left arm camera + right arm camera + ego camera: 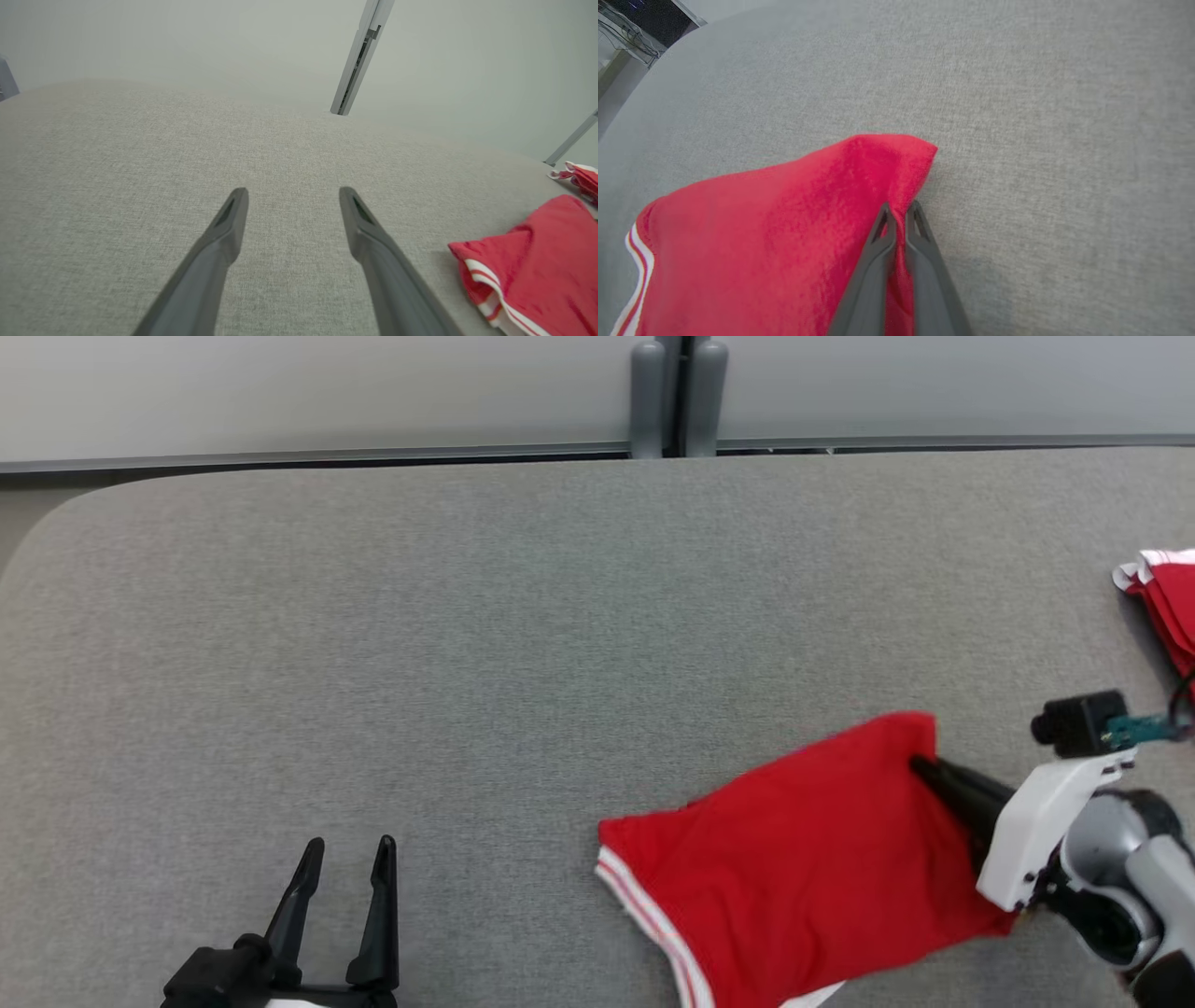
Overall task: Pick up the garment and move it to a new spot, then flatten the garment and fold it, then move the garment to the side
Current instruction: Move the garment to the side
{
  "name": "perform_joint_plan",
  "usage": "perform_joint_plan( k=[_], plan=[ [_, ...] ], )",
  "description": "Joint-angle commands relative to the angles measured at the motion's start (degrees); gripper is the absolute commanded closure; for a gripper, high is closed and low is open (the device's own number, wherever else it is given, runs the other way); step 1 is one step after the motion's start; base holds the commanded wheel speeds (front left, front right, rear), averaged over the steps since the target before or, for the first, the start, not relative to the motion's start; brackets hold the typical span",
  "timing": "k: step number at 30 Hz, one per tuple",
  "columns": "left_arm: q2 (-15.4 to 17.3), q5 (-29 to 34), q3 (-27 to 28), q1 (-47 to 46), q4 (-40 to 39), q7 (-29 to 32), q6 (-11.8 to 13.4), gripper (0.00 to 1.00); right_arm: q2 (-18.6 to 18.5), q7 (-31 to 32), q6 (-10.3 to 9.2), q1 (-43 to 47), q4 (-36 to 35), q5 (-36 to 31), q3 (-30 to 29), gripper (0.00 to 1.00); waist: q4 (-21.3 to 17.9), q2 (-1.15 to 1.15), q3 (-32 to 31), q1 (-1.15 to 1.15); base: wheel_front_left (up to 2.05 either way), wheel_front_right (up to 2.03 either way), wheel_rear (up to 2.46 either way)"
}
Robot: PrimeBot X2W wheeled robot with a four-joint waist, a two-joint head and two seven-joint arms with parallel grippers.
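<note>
- Garment (803,859) lies on the near right part of the table (467,616). It is red and rumpled, with white-striped trim toward my left, and its near edge runs off the bottom of the head view.
- My right gripper (900,212) is pressed together on a fold of red cloth at the garment's far right corner. The wrist view shows cloth bunched between the fingers, so I judge the pinch made and the lift-and-carry the step in hand.
- My left gripper (350,847) sits at the near left, fingers spread and holding nothing, well apart from the garment.
- The bite looks thin and close to the edge, so it could slip. I should raise it slowly at first and check that the cloth follows. If the fold slides out, I set it down and take a deeper hold.
- I should lift until the striped hem clears the table before swinging, since dragging would bunch it more and tug at the pinch.
- The bare middle of the table, farther out and to my left, looks like the best spot. I would lay the trailing hem down first, then draw the corner away so it lands spread out.
- A second red piece (1162,597) lies at the far right edge. I should keep the carry away from it.
</note>
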Motion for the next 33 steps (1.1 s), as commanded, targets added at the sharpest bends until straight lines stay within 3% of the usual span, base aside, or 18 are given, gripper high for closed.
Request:
perform_joint_plan(
  k=[1, 8, 19, 25, 32, 33],
  plan=[
    [0.2, -0.18, 0.17, -0.81, -0.48, -0.24, 0.1, 0.0, -1.56, -0.84, 0.02, -1.07, -0.14, 0.2, -0.5, 1.0, -1.3, 0.0, 0.96, 0.0, 0.0, 0.0, 0.0],
    [0.19, 0.98, 0.22, -3.81, -1.4, -0.23, -0.67, 0.0, -7.35, -1.04, 0.02, -8.73, -0.6, -1.18, -2.71, 1.0, -4.71, 0.0, 6.19, 0.0, 0.0, 0.0, 0.0],
    [0.2, 2.8, -0.19, -8.51, -2.64, -0.17, -1.66, 0.0, -19.05, 6.83, 0.02, -21.42, -0.11, -3.69, -11.5, 1.0, -5.25, 0.0, 13.55, 0.0, 0.0, 0.0, 0.0],
    [0.19, 3.52, -0.12, -8.65, -1.96, -0.17, -1.91, 0.0, -22.98, 12.31, 0.02, -23.31, 1.07, -4.52, -16.3, 1.0, -5.35, 0.0, 14.2, 0.0, 0.0, 0.0, 0.0],
    [0.18, 4.1, -0.19, -9.11, -1.67, -0.17, -2.08, 0.0, -24.51, 17.61, 0.02, -25.01, 5.08, -9.77, -20.79, 1.0, -5.66, 0.0, 13.71, 0.0, 0.0, 0.0, 0.0],
    [0.18, 4.11, -0.26, -9.01, -1.59, -0.17, -2.11, 0.0, -23.99, 17.48, 0.02, -25.13, 6.02, -11.26, -21.09, 0.8, -5.69, 0.0, 13.5, 0.0, 0.0, 0.0, 0.0]
  ],
)
